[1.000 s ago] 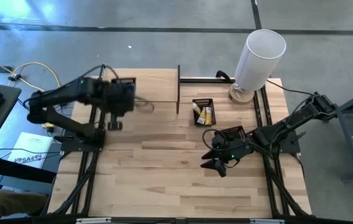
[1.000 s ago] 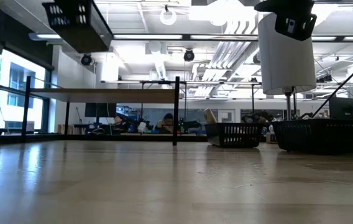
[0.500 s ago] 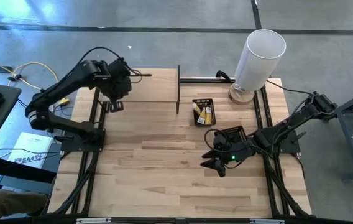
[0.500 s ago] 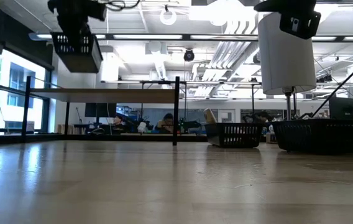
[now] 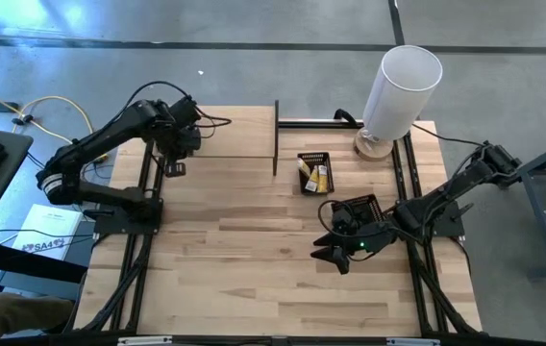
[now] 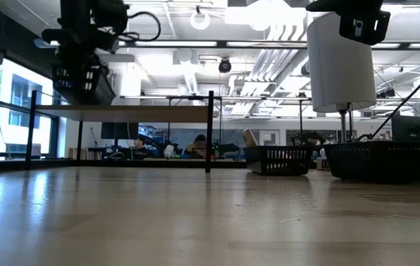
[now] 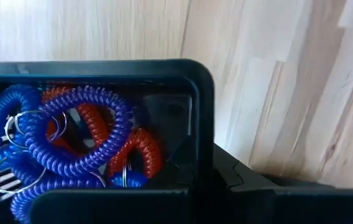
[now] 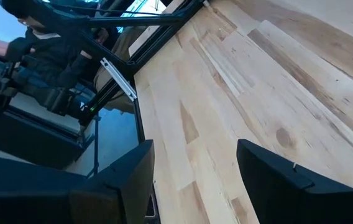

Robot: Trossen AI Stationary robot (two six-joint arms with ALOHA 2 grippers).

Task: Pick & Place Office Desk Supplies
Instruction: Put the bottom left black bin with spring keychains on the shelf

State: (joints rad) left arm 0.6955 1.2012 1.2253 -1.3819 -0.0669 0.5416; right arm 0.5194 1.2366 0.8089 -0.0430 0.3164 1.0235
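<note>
My left gripper (image 5: 179, 142) is over the table's far left part, shut on a black mesh tray (image 6: 80, 77) that hangs in the air. The left wrist view looks into this tray (image 7: 201, 93): blue coiled loops (image 7: 71, 130) and red coiled loops (image 7: 145, 155) lie inside. My right gripper (image 5: 333, 254) hovers open over bare wood at the right (image 8: 195, 149), beside another black tray (image 5: 359, 209). A third small tray (image 5: 313, 171) holds yellow packets. My left gripper holds the black mesh tray at a wall near one corner (image 7: 195, 180), coming from above. The tray's own rim hides the fingers, so the kind of hold does not show. The tray is lifted clear, well above the tabletop (image 6: 84, 81).
A tall white cylinder (image 5: 400, 88) stands at the far right corner. An upright dark divider (image 5: 275, 139) stands at the far middle, with a raised wooden shelf (image 6: 121, 113) to its left. Bare wood lies along the near half of the table (image 5: 254, 279).
My left gripper has carried the tray toward the table's far left corner and lowered it. The wrist has turned, so the tray now hangs closer to level than a second ago. The right arm has kept still.
</note>
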